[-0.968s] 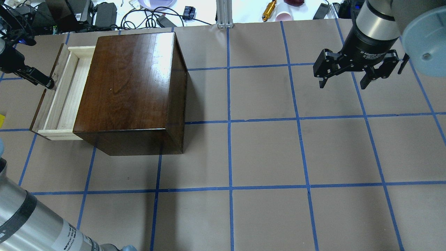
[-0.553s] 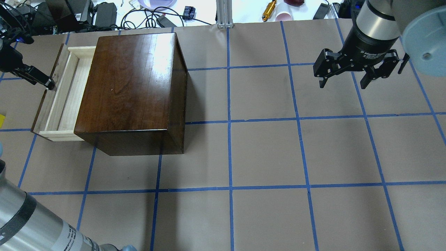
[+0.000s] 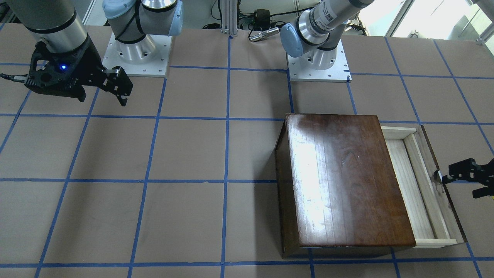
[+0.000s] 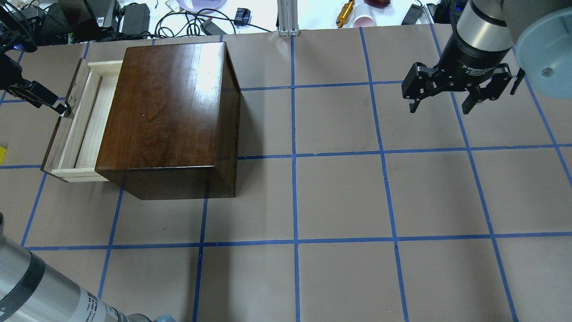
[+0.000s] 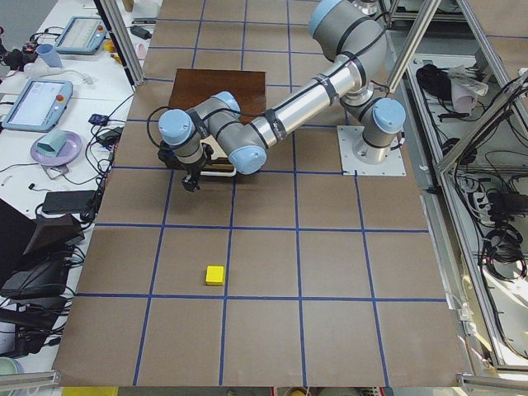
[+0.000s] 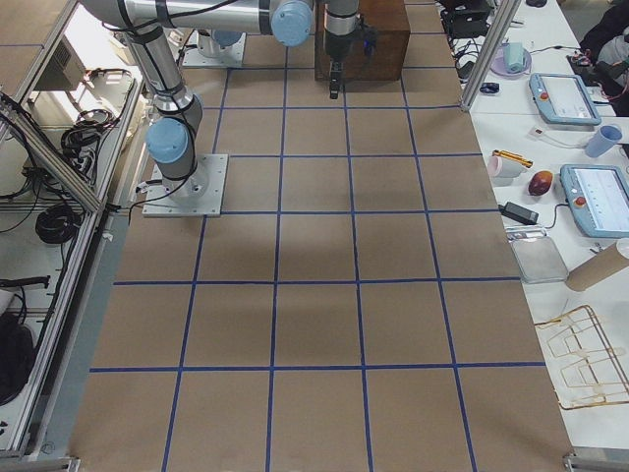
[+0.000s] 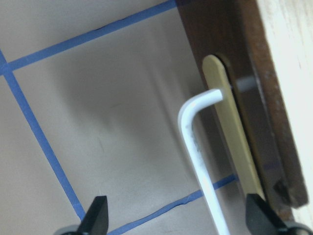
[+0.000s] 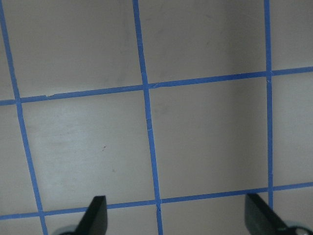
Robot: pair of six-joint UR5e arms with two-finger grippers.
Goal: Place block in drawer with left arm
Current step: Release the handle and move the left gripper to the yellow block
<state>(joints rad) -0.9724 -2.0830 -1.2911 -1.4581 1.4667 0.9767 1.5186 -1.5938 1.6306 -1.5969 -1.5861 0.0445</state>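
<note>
The drawer (image 4: pixel 82 120) stands pulled partway out of the dark wooden box (image 4: pixel 165 112), on the box's left in the overhead view; it also shows in the front view (image 3: pixel 420 185). My left gripper (image 4: pixel 56 105) is open and empty right at the drawer's dark front panel (image 7: pixel 254 98), and a white bent handle (image 7: pixel 195 142) lies between its fingertips (image 7: pixel 98 215). The yellow block (image 5: pixel 215 275) sits on the table well away from the drawer, only a sliver at the overhead view's left edge (image 4: pixel 2 154). My right gripper (image 4: pixel 442 100) is open and empty, high at the far right.
The table is brown paper with a blue tape grid (image 4: pixel 295 156). Cables, tablets and small items lie on the white bench past the far edge (image 4: pixel 201 18). The left arm's forearm (image 4: pixel 40 290) crosses the near left corner.
My left gripper has drawn back slightly to the left and away from the drawer front. The drawer and box have barely shifted. The right arm has not moved.
</note>
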